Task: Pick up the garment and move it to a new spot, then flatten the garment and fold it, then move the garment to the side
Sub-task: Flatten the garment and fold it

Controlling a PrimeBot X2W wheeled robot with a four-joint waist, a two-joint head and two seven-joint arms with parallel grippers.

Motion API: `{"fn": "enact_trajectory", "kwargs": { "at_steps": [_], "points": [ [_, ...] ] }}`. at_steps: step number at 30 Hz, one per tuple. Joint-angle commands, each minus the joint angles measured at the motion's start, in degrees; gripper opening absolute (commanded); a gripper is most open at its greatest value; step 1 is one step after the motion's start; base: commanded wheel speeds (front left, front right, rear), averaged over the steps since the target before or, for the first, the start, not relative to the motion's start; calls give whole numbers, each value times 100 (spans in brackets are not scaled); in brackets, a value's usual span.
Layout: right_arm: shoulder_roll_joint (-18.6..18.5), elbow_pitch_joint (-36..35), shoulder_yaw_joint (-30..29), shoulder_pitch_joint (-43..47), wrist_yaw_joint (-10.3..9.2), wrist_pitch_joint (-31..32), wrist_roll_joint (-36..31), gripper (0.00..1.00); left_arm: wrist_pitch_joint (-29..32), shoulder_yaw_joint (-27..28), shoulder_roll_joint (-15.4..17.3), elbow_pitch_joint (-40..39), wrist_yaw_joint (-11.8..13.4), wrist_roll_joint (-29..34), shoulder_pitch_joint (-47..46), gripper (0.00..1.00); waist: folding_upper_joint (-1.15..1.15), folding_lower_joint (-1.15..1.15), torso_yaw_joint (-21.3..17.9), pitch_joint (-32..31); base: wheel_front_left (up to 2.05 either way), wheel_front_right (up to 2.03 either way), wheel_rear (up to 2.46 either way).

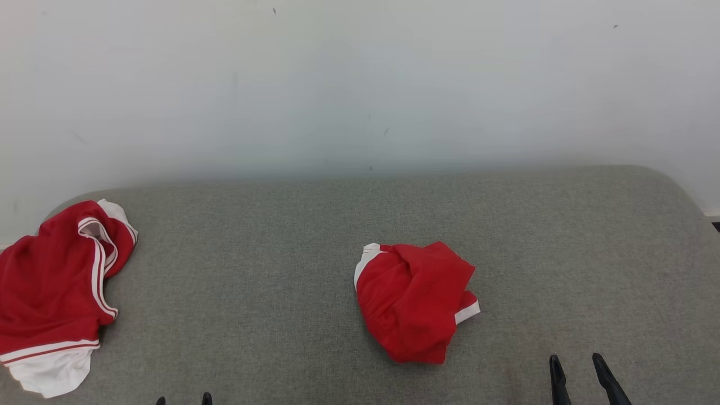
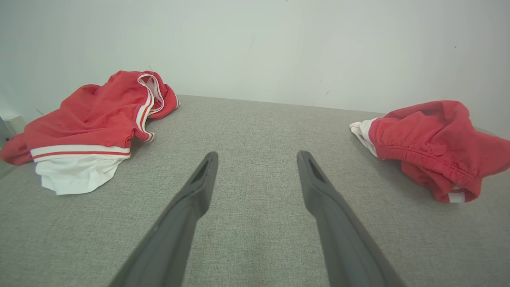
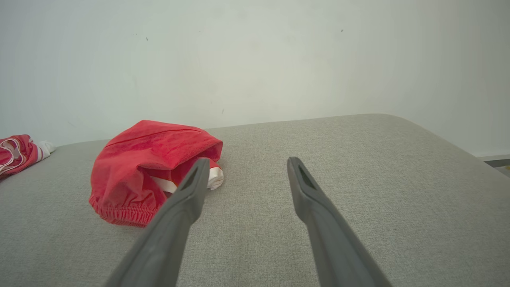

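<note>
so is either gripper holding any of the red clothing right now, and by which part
Nothing is held. The left gripper and right gripper both stand open over the grey fabric surface, clear of the crumpled red garment with white trim.

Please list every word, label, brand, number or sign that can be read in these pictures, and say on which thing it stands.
None: no readable text in any view.
The crumpled red garment shows only plain white trim.
The striped red and white garment shows only stripes.
The grey surface and the wall bear only small dark specks, no letters.
</note>
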Motion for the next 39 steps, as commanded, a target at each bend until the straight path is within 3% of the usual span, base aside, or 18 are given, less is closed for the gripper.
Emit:
{"fn": "enact_trajectory", "kwargs": {
  "at_steps": [1,17,27,39],
  "points": [
    [16,-7,-6,11,7,-14,34,100,-19,13,-13,18,-2,30,-2,100,0,0,-3,2,0,0,0],
    [30,19,107,-97,7,-13,68,100,-19,-371,-19,375,-77,-274,-352,100,0,0,-244,100,0,0,0],
    [-47,6,223,-231,7,-12,54,100,-10,-1689,-14,1470,-87,-1015,-1151,100,0,0,-1077,305,0,0,0],
    [-136,-47,247,-322,7,-12,99,100,-2,-2714,-7,2216,-90,-1756,-1809,100,0,0,-1920,541,0,0,0]
  ]
}}
